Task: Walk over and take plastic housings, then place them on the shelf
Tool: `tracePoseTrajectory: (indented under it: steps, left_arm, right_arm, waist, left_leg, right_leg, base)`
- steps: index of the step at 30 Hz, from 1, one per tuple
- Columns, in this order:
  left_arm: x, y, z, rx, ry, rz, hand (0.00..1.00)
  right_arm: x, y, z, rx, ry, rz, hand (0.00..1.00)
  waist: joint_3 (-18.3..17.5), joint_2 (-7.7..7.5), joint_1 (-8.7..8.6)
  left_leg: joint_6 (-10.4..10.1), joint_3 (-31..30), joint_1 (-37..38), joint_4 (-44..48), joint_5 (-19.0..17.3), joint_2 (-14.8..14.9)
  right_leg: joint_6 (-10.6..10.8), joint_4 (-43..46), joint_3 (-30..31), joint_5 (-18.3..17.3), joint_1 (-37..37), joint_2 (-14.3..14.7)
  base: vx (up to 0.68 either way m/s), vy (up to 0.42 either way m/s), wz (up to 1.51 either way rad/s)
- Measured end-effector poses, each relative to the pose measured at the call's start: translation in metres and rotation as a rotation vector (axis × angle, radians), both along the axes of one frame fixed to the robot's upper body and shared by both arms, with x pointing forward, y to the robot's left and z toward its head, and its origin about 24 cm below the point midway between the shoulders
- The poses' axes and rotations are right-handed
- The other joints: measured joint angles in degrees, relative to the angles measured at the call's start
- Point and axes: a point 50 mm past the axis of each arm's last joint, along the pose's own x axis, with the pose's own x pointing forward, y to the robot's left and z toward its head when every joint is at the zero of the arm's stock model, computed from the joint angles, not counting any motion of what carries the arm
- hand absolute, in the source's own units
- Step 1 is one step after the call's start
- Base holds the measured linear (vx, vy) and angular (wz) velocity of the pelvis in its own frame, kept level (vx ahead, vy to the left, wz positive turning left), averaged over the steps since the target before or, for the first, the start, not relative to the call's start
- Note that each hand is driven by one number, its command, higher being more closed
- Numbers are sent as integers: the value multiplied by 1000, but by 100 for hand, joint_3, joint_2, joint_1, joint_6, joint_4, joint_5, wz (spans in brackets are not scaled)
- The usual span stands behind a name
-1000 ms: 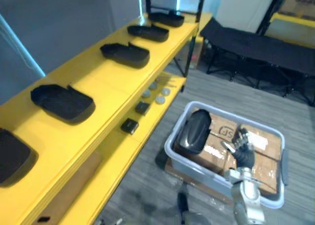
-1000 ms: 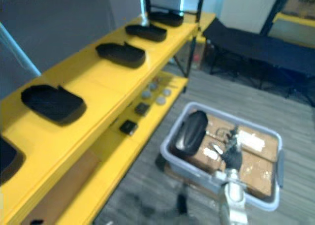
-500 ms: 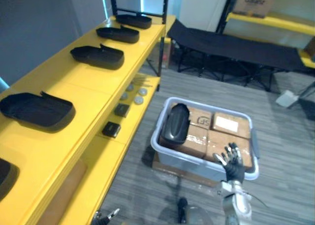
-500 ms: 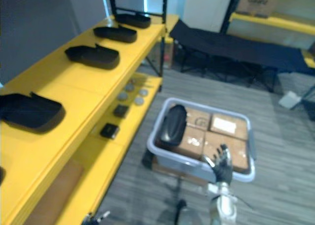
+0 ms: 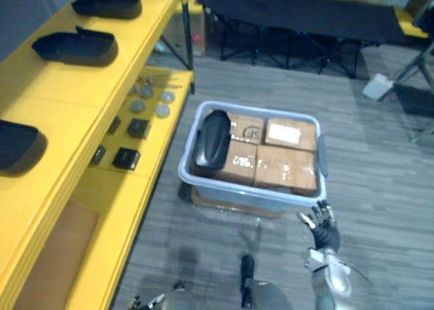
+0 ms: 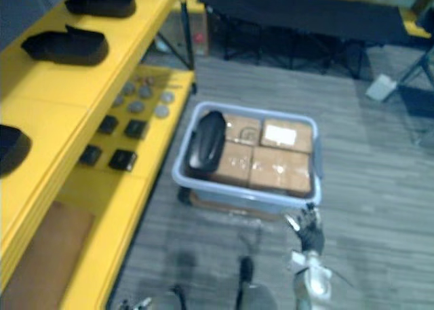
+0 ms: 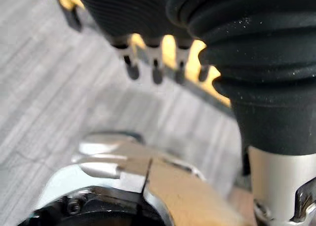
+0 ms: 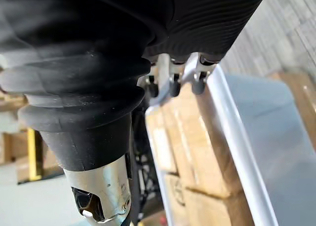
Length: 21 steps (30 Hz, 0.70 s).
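Note:
A black plastic housing lies tilted at the left end of a grey bin on the floor, resting on brown cardboard boxes. Four more black housings sit on the top board of the yellow shelf at the left. My right hand hangs open with spread fingers just in front of the bin's near right corner, holding nothing. In its wrist view the fingers point at the bin's rim. My left hand is open and empty over the floor beside the shelf.
The lower shelf board carries small black blocks, round grey discs and a flat cardboard sheet. A black folding cot stands behind the bin. Grey floor lies open to the right of the bin.
The camera has swung toward the bin, sliding the shelf off to the left. My right hand, earlier over the boxes in the bin, is now in front of the bin's near rim.

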Motion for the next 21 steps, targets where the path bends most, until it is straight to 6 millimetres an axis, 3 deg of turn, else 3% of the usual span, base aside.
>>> tracePoseTrajectory:
  steps: [1,3,5,6,8,10,13,17,18,21]
  left_arm:
    - [2,-2,0,-4,-6,-1,0]
    - [6,-7,1,-16,-29,-12,0]
    - [11,-9,2,-21,-45,-27,0]
    - [12,-10,3,-32,-54,-27,0]
    - [12,-10,3,-45,-55,-35,0]
    - [10,-12,1,-75,-48,-21,0]
    - [11,-16,1,-117,-58,-26,0]
    - [11,-24,-1,-159,-48,-60,0]
    - [12,-28,-1,-170,-47,-77,0]
    - [11,-33,-2,-204,-46,-61,0]
  right_arm:
    - [6,-6,4,-14,-9,-12,0]
    - [37,-31,26,-77,-62,-60,0]
    - [60,-46,48,-113,-101,-100,0]
    - [80,-55,68,-139,-133,-126,0]
    - [103,-71,100,-182,-176,-159,0]
    - [121,-87,139,-203,-233,-205,0]
    - [138,-93,184,-262,-290,-204,0]
    - [150,-94,214,-291,-292,-231,0]
    - [151,-98,217,-288,-271,-247,0]
    - [155,-97,216,-280,-210,-258,0]
  waist:
    - [46,41,6]
    - [239,211,100]
    - [373,275,169]
    - [525,311,202]
    - [690,374,245]
    - [751,414,443]
    - [898,491,527]
    - [978,617,710]
    - [1056,671,801]
    - [1143,751,810]
  left_leg:
    - [1,-27,-18,-4,16,-22]
    - [44,-237,-162,10,120,-137]
    - [89,-338,-306,63,198,-232]
    - [122,-428,-364,82,225,-289]
    - [137,-604,-515,198,233,-371]
    - [182,-709,-700,268,233,-471]
    - [270,-893,-930,455,202,-592]
    - [375,-962,-1228,733,135,-705]
    - [429,-964,-1247,836,96,-743]
    - [504,-1058,-1461,1172,-21,-810]
  right_leg:
    - [7,9,-41,4,-11,-30]
    - [47,103,-211,34,-104,-161]
    - [-5,200,-324,137,-209,-261]
    - [-3,255,-369,159,-243,-315]
    - [5,337,-487,186,-286,-374]
    - [49,353,-535,216,-395,-473]
    - [91,361,-661,243,-422,-592]
    - [141,462,-730,276,-580,-727]
    - [146,515,-726,278,-574,-775]
    - [179,583,-780,293,-603,-854]
  base:
    - [-74,35,41]
    - [-76,54,41]
    - [-50,53,36]
    - [-42,36,32]
    - [-38,33,36]
    - [-40,61,28]
    - [-43,76,34]
    - [-54,85,12]
    - [-68,110,9]
    - [-68,102,15]
